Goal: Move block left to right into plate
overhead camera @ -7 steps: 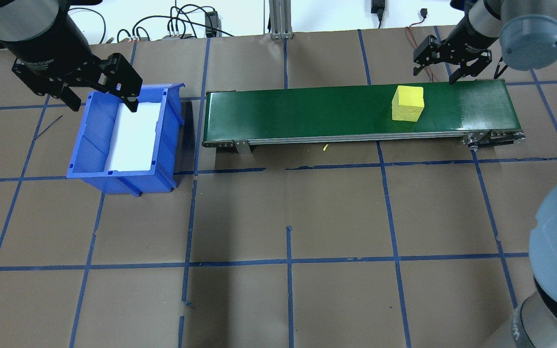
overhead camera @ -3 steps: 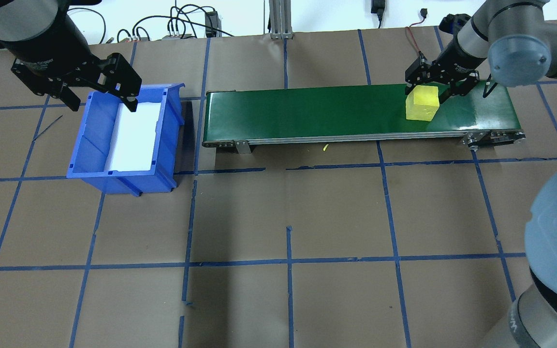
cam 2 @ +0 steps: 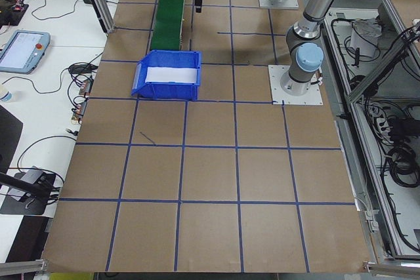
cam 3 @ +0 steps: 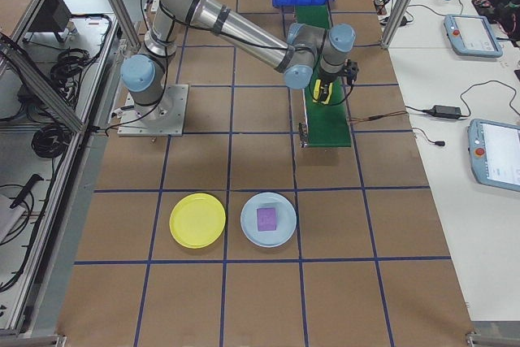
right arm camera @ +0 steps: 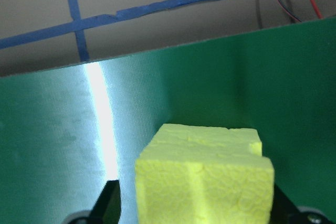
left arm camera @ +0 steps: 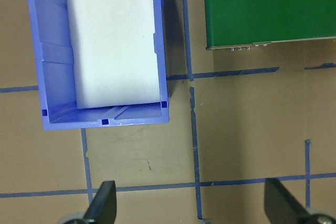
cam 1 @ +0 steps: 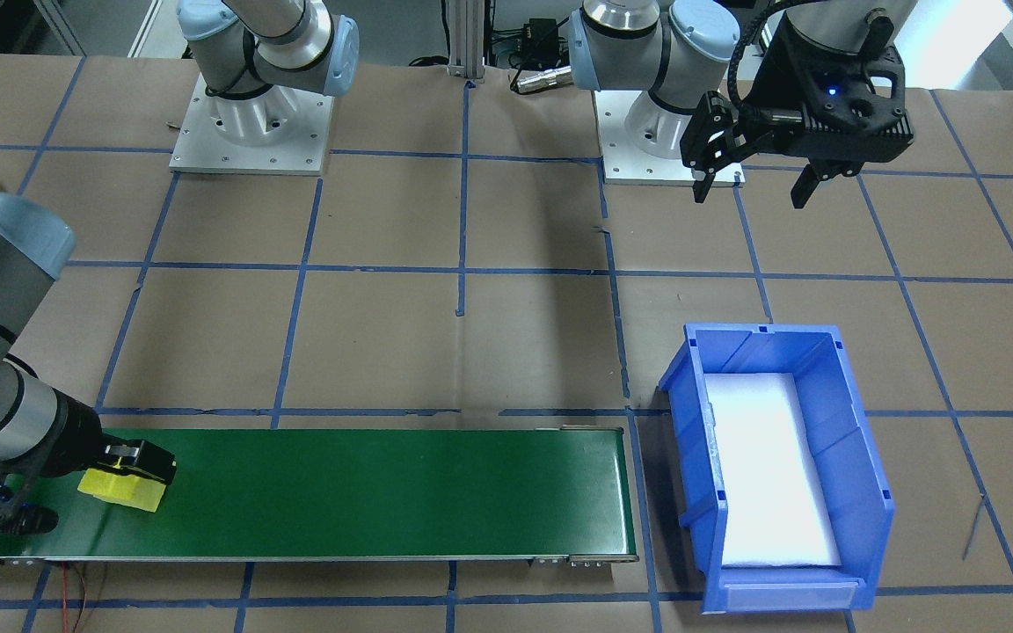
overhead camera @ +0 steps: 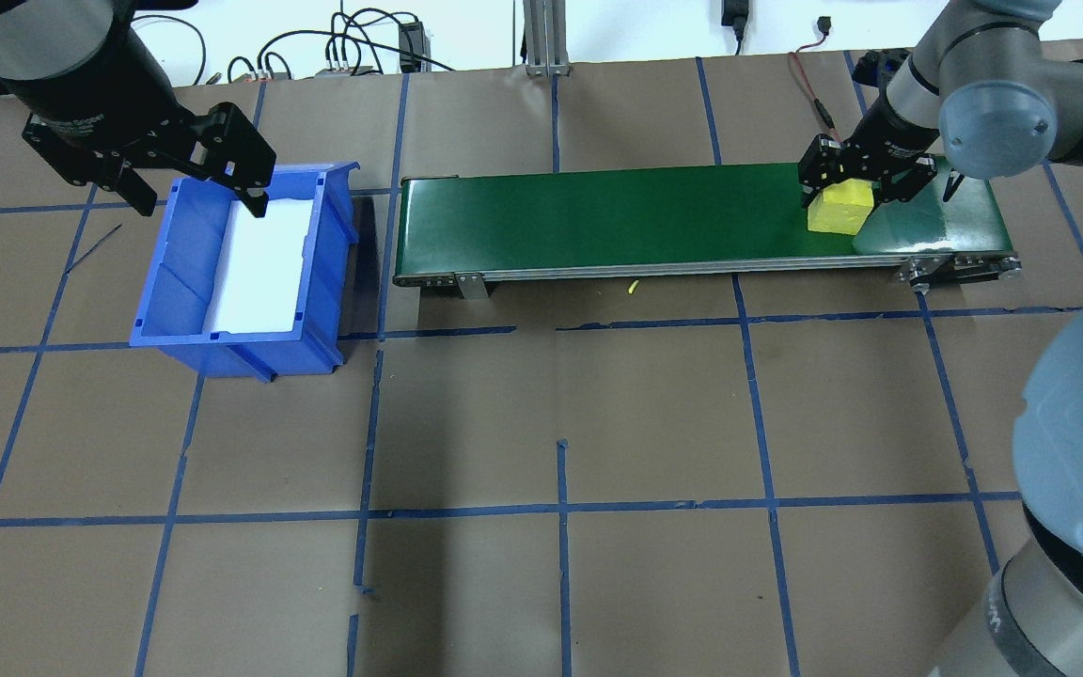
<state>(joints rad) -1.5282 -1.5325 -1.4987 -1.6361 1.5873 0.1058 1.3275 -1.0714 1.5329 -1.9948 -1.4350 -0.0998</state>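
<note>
Left gripper [overhead camera: 194,183]: I see it hanging above the table on the near side of the blue bin [overhead camera: 186,282], jaws spread wide with nothing between them; my left wrist view shows both fingertips [left arm camera: 105,203] far apart over bare table.
Blue bin: it sits on the table [overhead camera: 560,423] just off the left end of the conveyor, with a white foam pad [overhead camera: 259,263] lying flat inside it.
Conveyor belt [overhead camera: 617,221]: a long green belt runs across the table from beside the bin toward my right arm.
Yellow foam block [overhead camera: 839,209]: it rests on the belt near its right end, between the fingers of the right gripper.
Right gripper [overhead camera: 866,179]: it is low over the belt with a finger on each side of the block; from the right wrist view [right arm camera: 205,182] the block fills the gap, but I cannot tell if the pads are pressing on it.
Yellow plate [cam 3: 197,220]: it lies on the table well apart from the belt's right end, with nothing in it.
Light blue plate [cam 3: 253,233]: just beside the yellow plate, carrying a purple block [cam 3: 267,219].
</note>
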